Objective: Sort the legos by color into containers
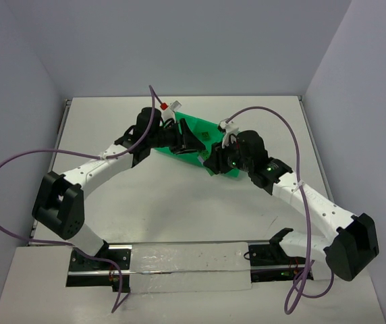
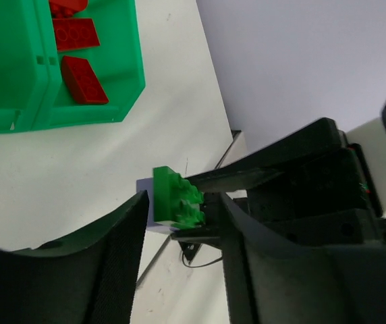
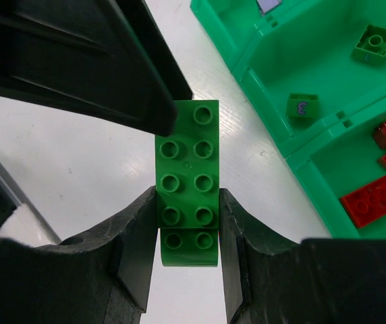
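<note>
My right gripper [image 3: 187, 233] is shut on a green lego stack [image 3: 187, 175], a long studded brick with a short one under its near end, held above the white table. In the left wrist view the same stack [image 2: 177, 198] shows end-on with a lavender-grey piece [image 2: 145, 202] on its back. My left gripper [image 2: 179, 233] stands open around that end, its fingers a little apart from it. The green tray of containers [image 3: 274, 125] lies just beyond. It holds red legos [image 3: 372, 200] in one compartment and small green legos [image 3: 374, 42] in the adjoining one.
In the top view both grippers meet at the tray's near edge [image 1: 203, 129], left gripper [image 1: 191, 143] facing right gripper [image 1: 211, 156]. Purple cables arc over both arms. Grey walls close the table on three sides. A red-and-white piece [image 1: 168, 105] is mounted on the left gripper's wrist.
</note>
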